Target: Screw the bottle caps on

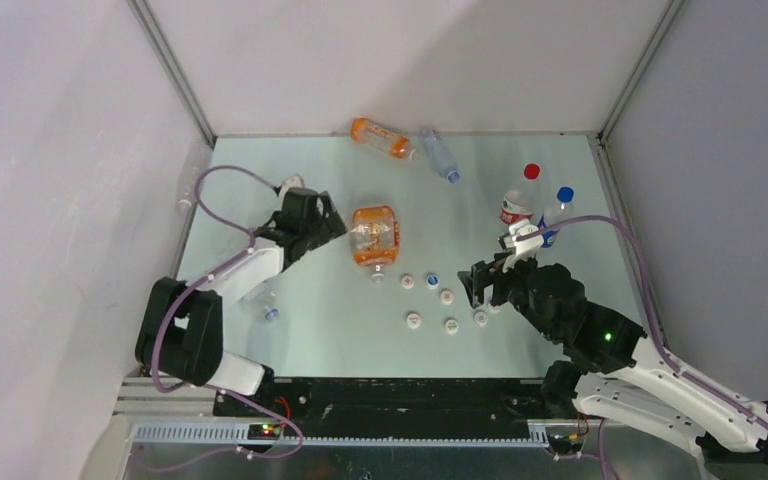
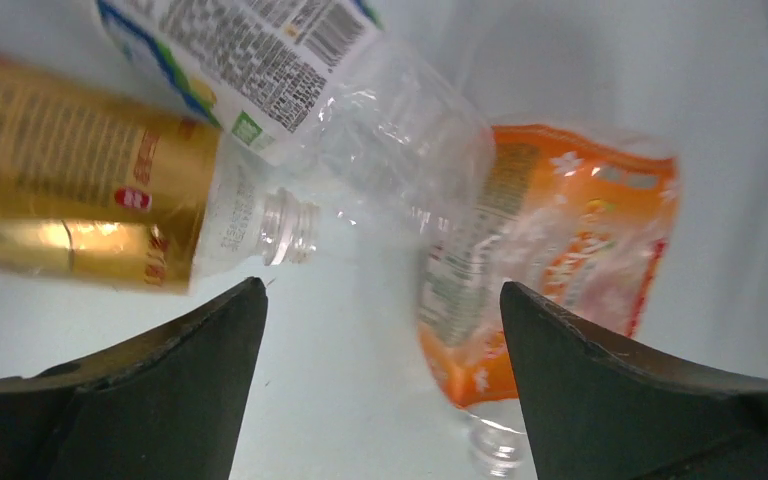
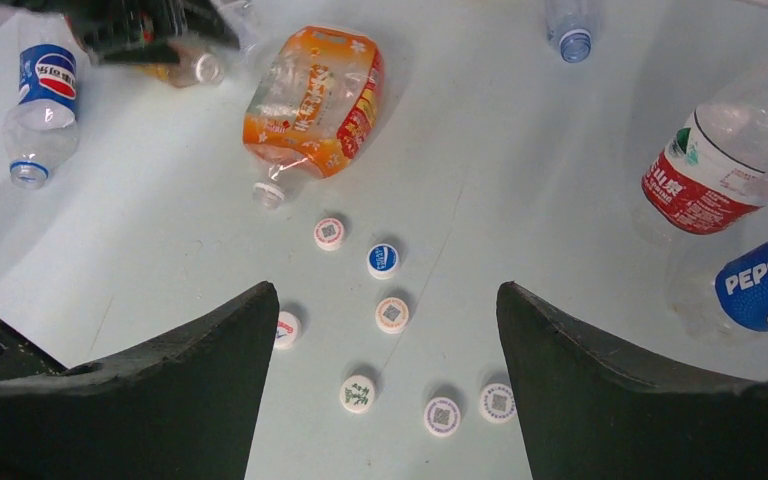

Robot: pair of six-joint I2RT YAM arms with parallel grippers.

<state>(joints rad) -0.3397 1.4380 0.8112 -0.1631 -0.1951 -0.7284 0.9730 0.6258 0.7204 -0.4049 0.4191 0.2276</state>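
Several loose bottle caps (image 1: 447,297) lie on the table, mostly white and one blue (image 3: 383,260). My right gripper (image 1: 475,285) hangs open and empty above them, with caps between its jaws in the right wrist view (image 3: 385,300). A squashed orange bottle (image 1: 375,235) lies uncapped. My left gripper (image 1: 332,224) is open and empty just left of it (image 2: 380,300). An amber tea bottle (image 2: 80,190) with an open neck and a white-labelled bottle (image 2: 260,60) lie ahead of its jaws. A red-labelled bottle (image 1: 516,208) and a Pepsi bottle (image 1: 552,225) stand capped.
An orange bottle (image 1: 380,137) and a clear bottle (image 1: 440,155) lie at the back wall. A small capped Pepsi bottle (image 3: 40,100) lies at the left near my left arm (image 1: 265,300). Walls close in the table on three sides.
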